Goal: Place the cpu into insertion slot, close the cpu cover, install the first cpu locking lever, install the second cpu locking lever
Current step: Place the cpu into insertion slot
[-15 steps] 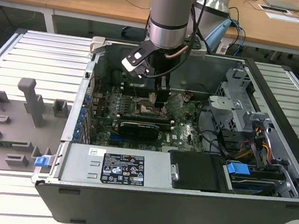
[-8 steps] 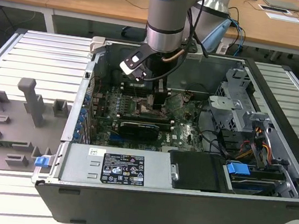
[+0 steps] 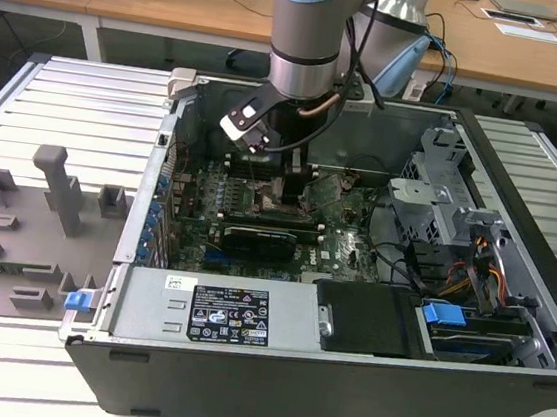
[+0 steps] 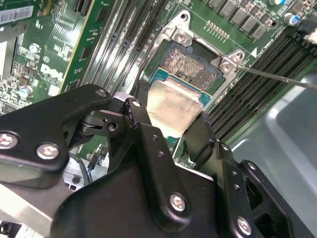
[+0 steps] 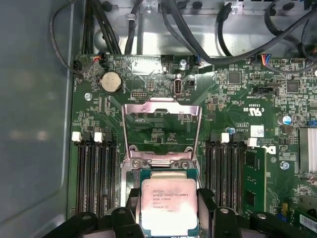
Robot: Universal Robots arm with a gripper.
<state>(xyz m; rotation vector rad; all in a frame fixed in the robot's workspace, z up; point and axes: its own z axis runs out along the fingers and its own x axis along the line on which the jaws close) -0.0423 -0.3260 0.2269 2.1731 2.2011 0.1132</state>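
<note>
My gripper (image 3: 290, 195) reaches down into the open computer case, over the green motherboard. It is shut on the cpu (image 4: 173, 106), a flat square chip with a pale metal top, one black finger (image 4: 141, 116) on each side. The cpu (image 5: 168, 203) hangs over the near part of the insertion slot (image 4: 190, 67), whose dark contact field shows beyond the chip's edge. Whether the chip touches the slot I cannot tell. The cpu cover (image 5: 187, 109), a thin silver frame, stands swung open beside the slot. A thin steel locking lever (image 4: 277, 77) sticks out past the slot's corner.
Long black memory slots (image 5: 96, 173) flank the socket on both sides. In the exterior view a black card (image 3: 260, 239), a labelled grey power supply (image 3: 206, 311), a black drive box (image 3: 366, 319) and cabled drive bays (image 3: 473, 271) crowd the case. A grey fixture plate (image 3: 26, 220) lies at that view's left.
</note>
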